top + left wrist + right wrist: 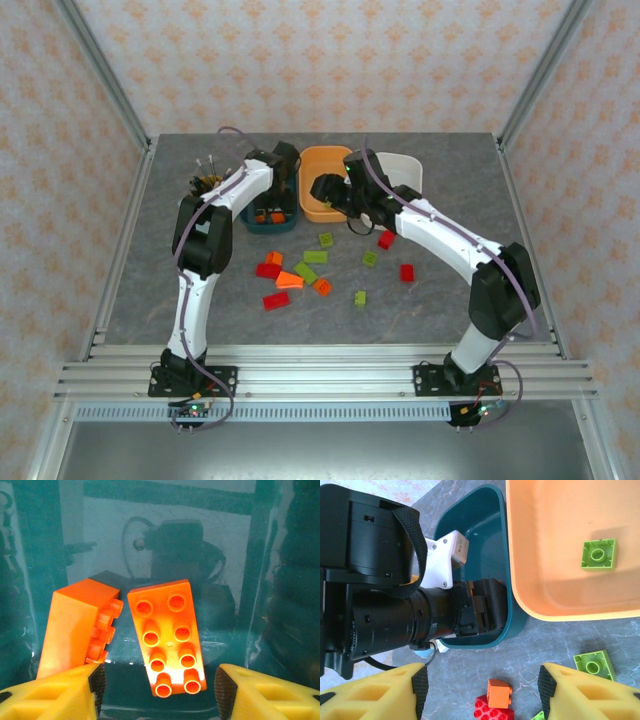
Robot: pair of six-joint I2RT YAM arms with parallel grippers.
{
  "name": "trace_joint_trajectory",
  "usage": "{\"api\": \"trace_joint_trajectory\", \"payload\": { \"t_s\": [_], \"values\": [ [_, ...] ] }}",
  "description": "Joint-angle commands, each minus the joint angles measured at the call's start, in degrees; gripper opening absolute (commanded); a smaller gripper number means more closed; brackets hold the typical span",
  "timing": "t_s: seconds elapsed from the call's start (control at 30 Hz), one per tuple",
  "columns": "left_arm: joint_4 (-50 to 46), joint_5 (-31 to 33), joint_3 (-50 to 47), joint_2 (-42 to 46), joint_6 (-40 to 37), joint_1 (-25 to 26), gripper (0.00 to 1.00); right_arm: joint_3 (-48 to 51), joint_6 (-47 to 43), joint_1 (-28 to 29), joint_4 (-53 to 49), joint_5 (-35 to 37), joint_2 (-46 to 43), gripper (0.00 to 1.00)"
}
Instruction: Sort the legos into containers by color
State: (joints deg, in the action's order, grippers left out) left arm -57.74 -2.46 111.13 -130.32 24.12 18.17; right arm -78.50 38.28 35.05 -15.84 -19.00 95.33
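Found the white container at the far edge of the counter partly hidden behind the right arm; cannot make out its contents. Found the dark teal container, left of centre along the same edge, largely covered from above by the left arm; noted only a glimpse of orange inside. Cannot read the contents of the yellow cup toward the far left corner: too small. Noted a green sliver cut off at the bottom of the right wrist view.

Found left jaws down inside the teal container, yellow fingertips parted wider than the eight-stud orange lego lying studs-up between them, with a gap either side; gripping nothing. Noted a second orange lego tipped on its side just beside the first; cannot tell whether touching.

Found right jaws parted wide by the near left corner of the orange container, nothing between the fingertips. Noted one green lego inside that container, another green piece on the counter just outside its wall, and a small orange brick resting on a red brick. Counted roughly a dozen loose legos, red, orange and green, scattered mid-counter.
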Motion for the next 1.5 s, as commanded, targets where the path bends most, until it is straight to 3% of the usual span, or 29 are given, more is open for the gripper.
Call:
{"api": "trace_joint_trajectory", "payload": {
  "t_s": [0.0,0.2,0.37,0.47,0.57,0.7,0.83,1.2,1.47],
  "values": [
    [-2.27,2.34,2.56,4.69,0.65,0.52,0.64,-1.82,-2.84,-0.33,-3.02,2.79,-3.45,0.62],
    [-5.27,6.45,5.19,11.15,1.61,1.31,0.65,0.93,-8.10,-0.33,-11.67,12.28,-9.86,0.60],
    [-1.76,5.64,-2.76,23.67,3.28,2.91,0.69,6.37,-9.51,-2.10,-25.38,24.13,-15.49,0.60],
    [6.64,-0.77,-14.25,33.58,6.08,5.87,0.72,10.94,-9.54,-6.61,-31.95,22.42,-17.00,0.60],
    [15.85,-3.53,-27.79,42.95,11.86,11.57,0.75,15.48,-11.63,-12.49,-35.31,15.90,-15.95,0.62],
    [29.98,-1.37,-44.70,53.55,20.44,21.69,0.81,18.71,-16.77,-15.68,-34.47,10.20,-12.00,0.64],
    [39.47,2.20,-55.47,58.85,27.36,28.91,0.85,18.39,-19.89,-16.02,-34.13,10.14,-6.09,0.64],
    [36.35,1.59,-54.29,58.93,25.42,29.94,0.85,19.12,-20.95,-17.14,-30.83,8.60,2.31,0.55],
    [36.26,1.80,-54.94,59.82,25.73,29.97,0.85,19.59,-19.67,-17.20,-28.11,8.16,2.34,0.30]
  ]
}}
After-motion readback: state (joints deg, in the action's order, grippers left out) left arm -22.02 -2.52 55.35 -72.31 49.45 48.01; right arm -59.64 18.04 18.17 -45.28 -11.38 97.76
